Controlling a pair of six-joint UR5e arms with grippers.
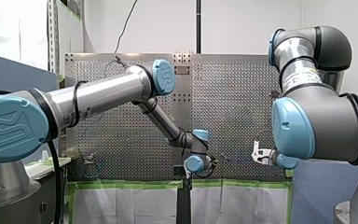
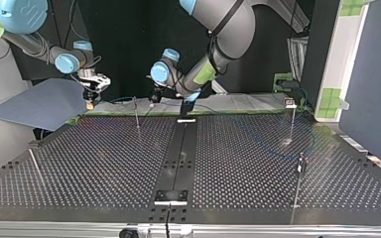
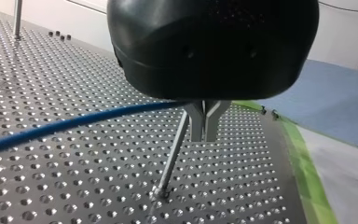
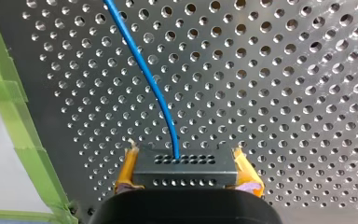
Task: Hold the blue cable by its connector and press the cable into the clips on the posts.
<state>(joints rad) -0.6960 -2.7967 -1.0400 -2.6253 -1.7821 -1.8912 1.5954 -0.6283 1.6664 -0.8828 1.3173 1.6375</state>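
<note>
Two end effectors over the perforated surface (image 3: 74,186). Right end effector (image 4: 186,175) pinches the dark connector (image 4: 186,161) between yellow pads (image 4: 127,170); the blue cable (image 4: 144,77) leaves the connector's face. Left end effector (image 3: 204,133), metal fingers pressed together (nothing seen between them), sits just beside a thin post (image 3: 171,156); the cable reaches that post's top.

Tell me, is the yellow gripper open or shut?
Shut: my right gripper has its yellow pads pressed against both sides of the black connector.
</note>
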